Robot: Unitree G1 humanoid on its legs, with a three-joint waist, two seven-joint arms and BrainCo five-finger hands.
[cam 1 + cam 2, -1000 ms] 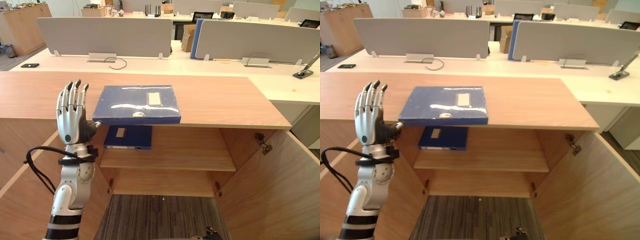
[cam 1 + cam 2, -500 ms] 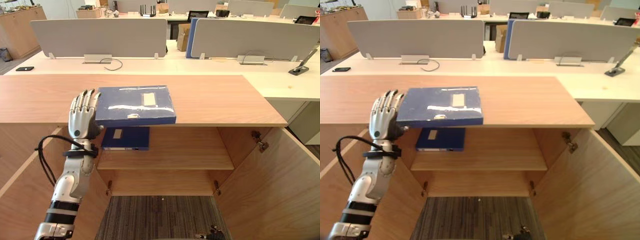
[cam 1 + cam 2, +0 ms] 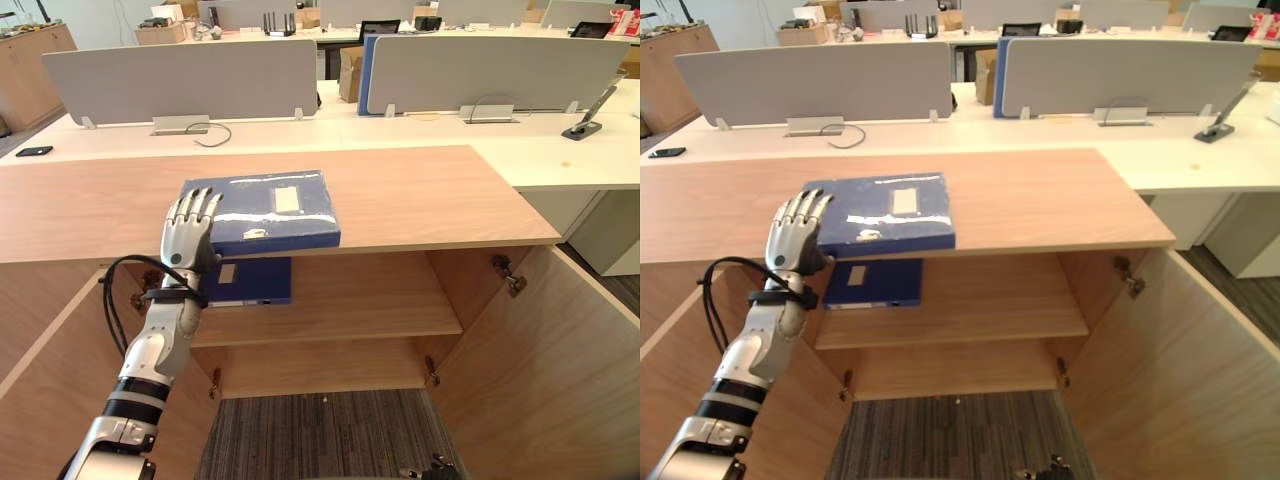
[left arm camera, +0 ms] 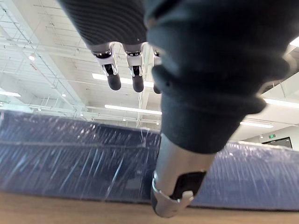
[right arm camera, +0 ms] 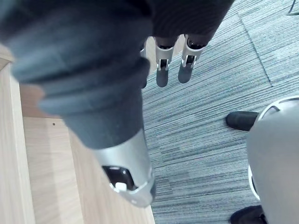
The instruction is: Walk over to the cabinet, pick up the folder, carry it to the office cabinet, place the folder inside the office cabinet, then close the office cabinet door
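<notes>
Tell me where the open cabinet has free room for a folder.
The shelf is bare from the lower folder to the right wall; the compartment below looks bare too. Crowded: the shelf's left end, where that folder lies, just under the left hand at the top folder.

Lighting's pretty kind here. Long ceiling strip lights (image 4: 133, 109) keep the whole office bright and even, so there are no hard shadows on the desk (image 3: 420, 190). The wrapped blue folder (image 3: 262, 205) catches white glare streaks across its top. Under the desk top the shelf (image 3: 350, 305) sits in softer shade, and the carpet (image 3: 320, 435) looks dimmest, I think. Past my left robot hand (image 4: 136, 74) the strips flare white.
</notes>
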